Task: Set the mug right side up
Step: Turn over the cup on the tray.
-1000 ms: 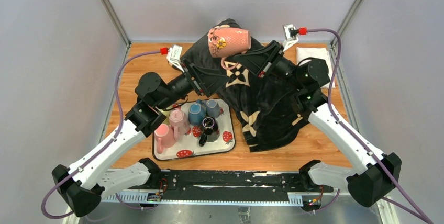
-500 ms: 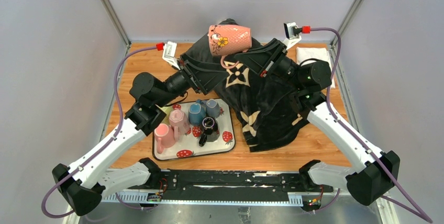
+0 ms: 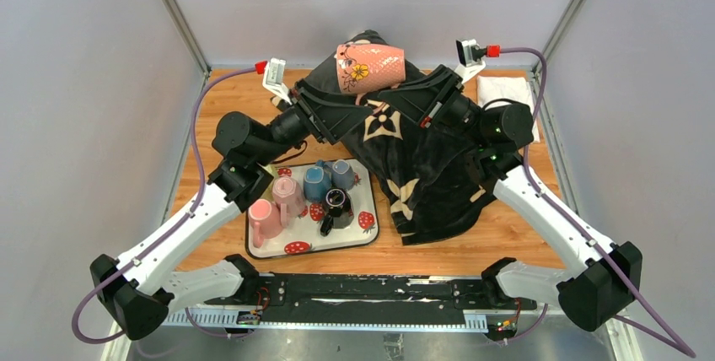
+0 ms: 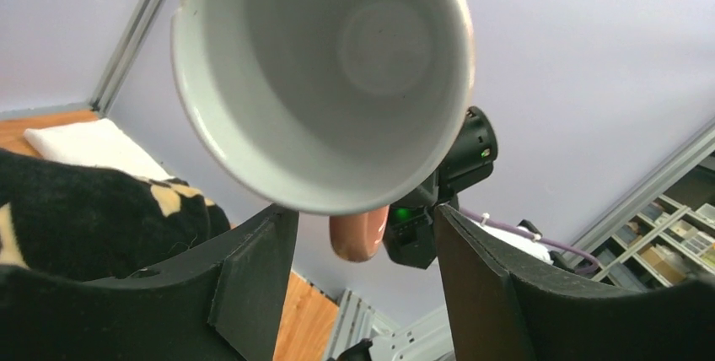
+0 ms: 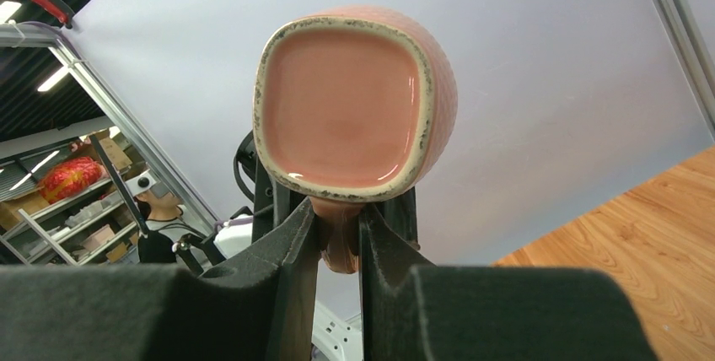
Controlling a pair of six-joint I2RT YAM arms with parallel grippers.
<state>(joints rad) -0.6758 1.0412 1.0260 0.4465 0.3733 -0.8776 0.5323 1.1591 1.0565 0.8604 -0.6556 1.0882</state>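
A pink mug (image 3: 369, 67) with a flower print hangs on its side in the air above the back of the table. My right gripper (image 3: 381, 96) is shut on its handle (image 5: 337, 247). In the right wrist view the mug's square pink base (image 5: 346, 108) faces the camera, just above my right gripper (image 5: 339, 218). The left wrist view looks straight into the mug's white inside (image 4: 337, 66). My left gripper (image 4: 362, 226) is open just below the rim, and the handle (image 4: 358, 239) shows between its fingers without touching them. From above, the left gripper (image 3: 344, 98) reaches in from the mug's mouth side.
A strawberry-print tray (image 3: 371, 230) with several small mugs sits at the front left. A black cloth (image 3: 422, 167) with a tan pattern is draped over the middle and back of the table. A white cloth (image 3: 506, 91) lies at the back right. Enclosure walls stand close around.
My left arm has moved up, closer to the mug's mouth, and its jaws have narrowed. The right gripper has kept its hold on the handle, and the mug has barely shifted.
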